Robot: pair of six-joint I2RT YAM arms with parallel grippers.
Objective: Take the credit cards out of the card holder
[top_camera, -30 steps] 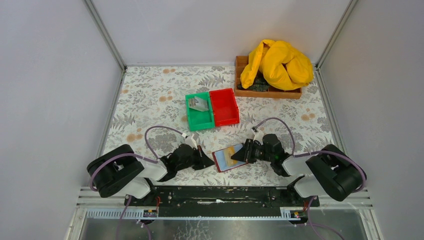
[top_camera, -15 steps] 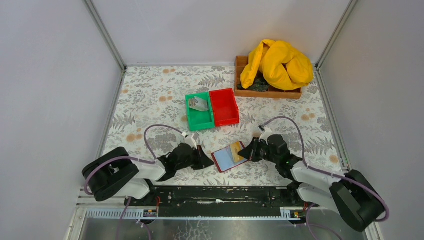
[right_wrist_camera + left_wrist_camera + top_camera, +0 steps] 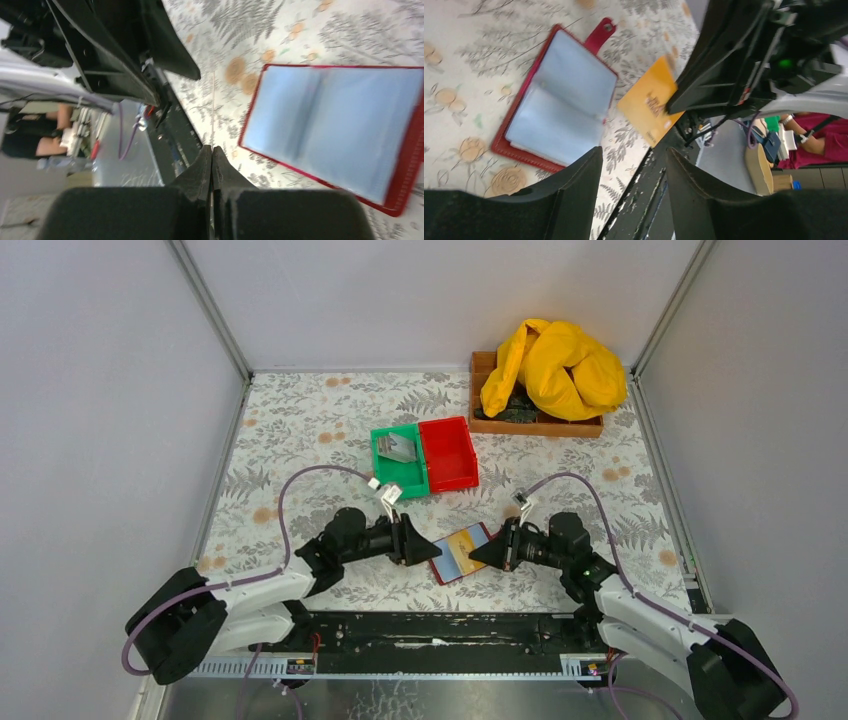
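My top view hangs above and behind the arm bases, looking down and forward over the whole floral table. The left wrist view sits low and close, facing right over the open card holder. The right wrist view faces left, equally close. Both share that holder and the orange card, seen edge-on from the right.

The right gripper is matt black plastic. The orange card in it looks smooth; the card holder beside it has faintly shiny sleeves.
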